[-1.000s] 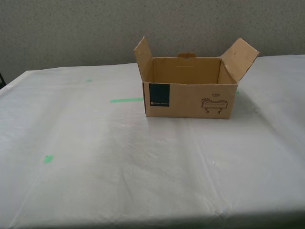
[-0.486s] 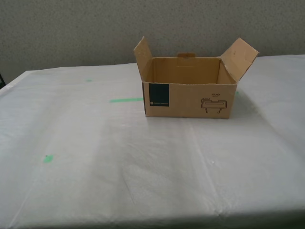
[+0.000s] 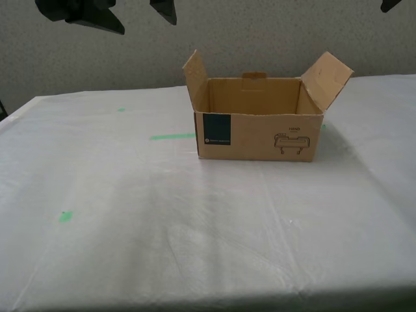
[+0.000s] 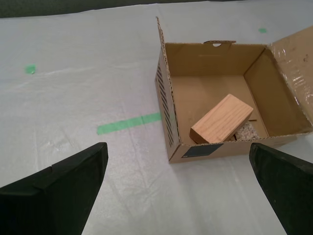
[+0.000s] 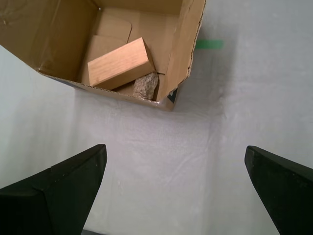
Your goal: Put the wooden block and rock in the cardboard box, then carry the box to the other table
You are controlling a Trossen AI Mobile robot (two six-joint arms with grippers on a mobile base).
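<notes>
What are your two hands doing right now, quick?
First hand: open, holding nothing.
Second hand: open, holding nothing.

My first gripper (image 5: 176, 191) has two matte black fingers (image 5: 58, 188), broad and wedge-shaped with flat faces and angular edges. My second gripper (image 4: 178, 188) matches: black tapered fingers (image 4: 56, 191). No cables, screws or markings visible on either.

one cardboard box (image 3: 259, 135), one wooden block (image 5: 121, 63), one rock (image 5: 146, 86).
</notes>
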